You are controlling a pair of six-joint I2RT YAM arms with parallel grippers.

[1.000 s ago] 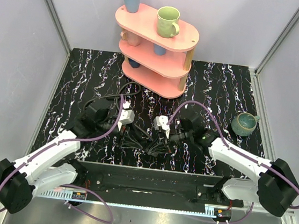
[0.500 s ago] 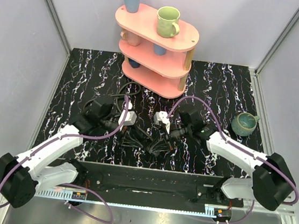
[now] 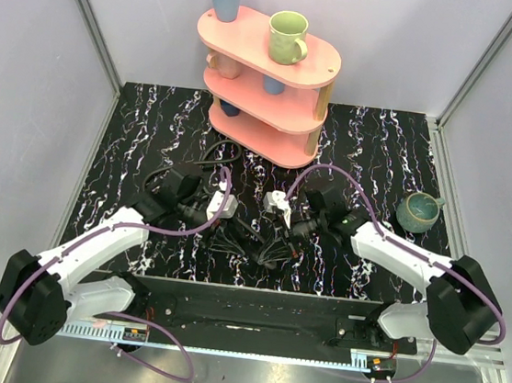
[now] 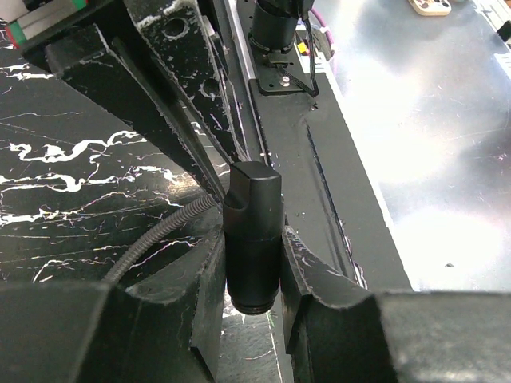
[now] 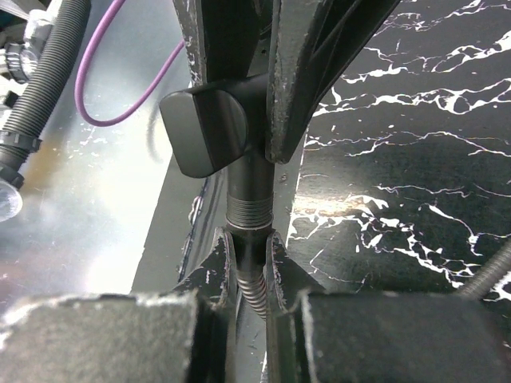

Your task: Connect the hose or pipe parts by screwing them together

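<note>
Hose parts (image 3: 252, 243) form a black tangle on the marbled table (image 3: 133, 131) between the two grippers. The left gripper (image 4: 252, 279) is clamped on a smooth black end fitting (image 4: 252, 227) (ribbed hose (image 4: 160, 238) trailing off it); the right gripper (image 5: 249, 259) is pinched tight on ribbed hose just below a threaded fitting (image 5: 247, 209)

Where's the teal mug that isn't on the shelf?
Top view: the teal mug stands on the marbled table near its right edge, right of the pink shelf's base.

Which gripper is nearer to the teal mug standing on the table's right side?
Right. The right gripper is off to the left of the teal mug; the left gripper is farther left, beyond the right one.
</note>
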